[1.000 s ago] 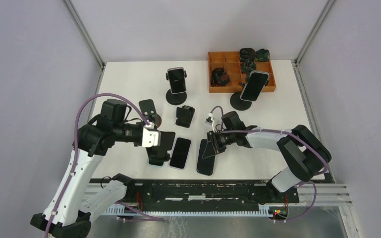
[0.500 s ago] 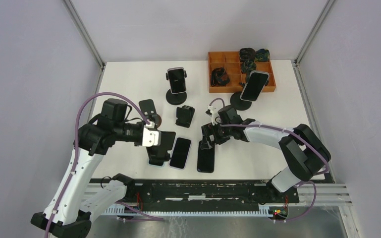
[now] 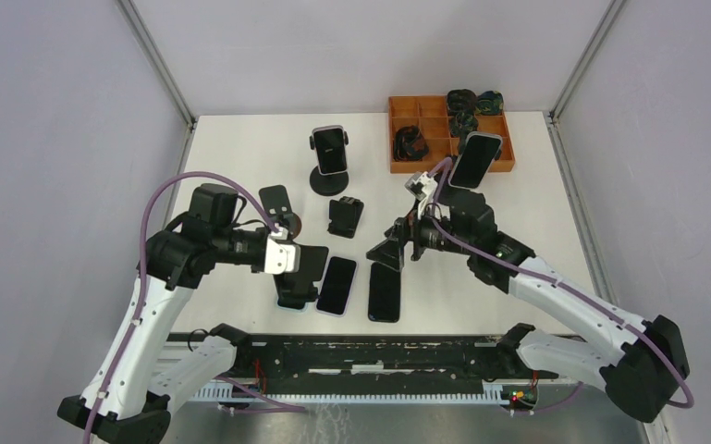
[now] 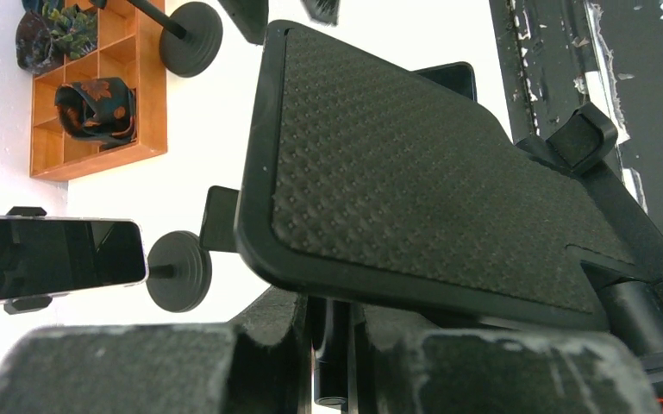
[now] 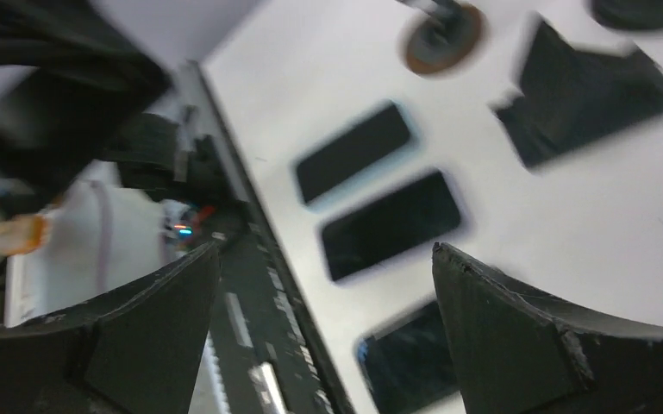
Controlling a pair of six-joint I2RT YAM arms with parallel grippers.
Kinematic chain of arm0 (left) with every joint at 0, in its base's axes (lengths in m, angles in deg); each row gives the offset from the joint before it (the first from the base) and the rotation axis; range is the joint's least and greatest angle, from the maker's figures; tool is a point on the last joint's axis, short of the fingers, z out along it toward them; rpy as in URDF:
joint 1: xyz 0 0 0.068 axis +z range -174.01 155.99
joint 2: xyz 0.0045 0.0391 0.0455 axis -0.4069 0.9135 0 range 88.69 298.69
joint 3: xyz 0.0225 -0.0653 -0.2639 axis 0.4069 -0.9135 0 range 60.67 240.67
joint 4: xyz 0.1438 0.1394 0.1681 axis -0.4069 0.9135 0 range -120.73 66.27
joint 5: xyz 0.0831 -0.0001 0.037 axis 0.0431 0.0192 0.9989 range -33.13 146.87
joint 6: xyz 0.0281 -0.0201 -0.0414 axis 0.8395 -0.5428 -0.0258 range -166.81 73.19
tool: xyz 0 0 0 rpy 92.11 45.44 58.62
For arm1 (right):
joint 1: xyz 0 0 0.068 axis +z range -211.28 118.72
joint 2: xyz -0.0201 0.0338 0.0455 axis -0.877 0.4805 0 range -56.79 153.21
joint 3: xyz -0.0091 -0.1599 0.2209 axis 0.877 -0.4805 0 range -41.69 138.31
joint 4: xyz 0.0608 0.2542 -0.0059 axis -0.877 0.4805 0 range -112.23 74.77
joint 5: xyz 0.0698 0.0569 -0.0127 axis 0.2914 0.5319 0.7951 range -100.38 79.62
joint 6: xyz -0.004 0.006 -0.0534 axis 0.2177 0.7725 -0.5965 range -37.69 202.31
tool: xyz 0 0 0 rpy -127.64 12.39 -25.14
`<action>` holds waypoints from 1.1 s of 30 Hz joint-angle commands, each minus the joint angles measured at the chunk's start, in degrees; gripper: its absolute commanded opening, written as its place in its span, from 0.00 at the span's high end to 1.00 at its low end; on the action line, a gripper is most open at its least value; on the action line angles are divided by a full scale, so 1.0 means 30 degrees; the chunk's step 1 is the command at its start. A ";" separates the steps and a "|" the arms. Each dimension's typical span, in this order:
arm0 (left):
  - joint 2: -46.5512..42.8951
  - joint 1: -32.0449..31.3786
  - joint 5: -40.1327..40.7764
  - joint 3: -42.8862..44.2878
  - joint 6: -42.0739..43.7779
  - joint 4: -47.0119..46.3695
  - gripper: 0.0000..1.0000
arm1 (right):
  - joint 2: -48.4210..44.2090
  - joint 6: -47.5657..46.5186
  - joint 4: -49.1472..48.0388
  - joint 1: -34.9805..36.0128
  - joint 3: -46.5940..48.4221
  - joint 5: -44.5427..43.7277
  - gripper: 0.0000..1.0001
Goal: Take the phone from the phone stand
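My left gripper (image 3: 287,261) (image 4: 336,349) is shut on the thin stem of a black phone stand (image 3: 300,274). That stand's textured cradle plate (image 4: 414,172) carries no phone. Right of it, two dark phones (image 3: 337,285) (image 3: 385,291) lie flat on the white table; they also show blurred in the right wrist view as phones (image 5: 353,153) (image 5: 392,224). My right gripper (image 3: 394,246) (image 5: 325,252) hangs open above and behind the right-hand phone, with nothing between its fingers.
Two more phones sit in stands: one at the back centre (image 3: 330,150) (image 4: 52,259), one (image 3: 475,159) by the orange tray (image 3: 497,166) of dark objects. An empty black stand (image 3: 345,215) and a brown-based stand (image 3: 284,211) are mid-table. A metal rail (image 3: 379,356) runs along the near edge.
My right gripper opened, let go of the right-hand phone, which now lies flat, and lifted away toward the back. The left arm and its stand stayed still.
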 commanded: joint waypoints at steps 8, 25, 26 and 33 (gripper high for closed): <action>-0.0009 -0.0017 -0.1597 0.0553 0.0690 -0.0652 0.98 | 0.2222 0.6511 -1.2848 0.4918 0.1080 0.4075 0.17; -0.0255 -0.0017 -0.1130 0.0050 0.0866 -0.0635 0.75 | 0.5477 0.8760 -1.7180 0.6528 0.2601 0.4249 0.75; -0.0275 -0.0011 -0.1000 0.0032 0.0828 -0.0633 0.64 | 0.5306 0.8323 -1.6616 0.6455 0.2565 0.4197 0.81; -0.0313 -0.0017 0.0064 -0.0432 0.1085 -0.0517 0.07 | 0.3047 0.5097 -1.1370 0.4150 0.2101 0.4353 1.00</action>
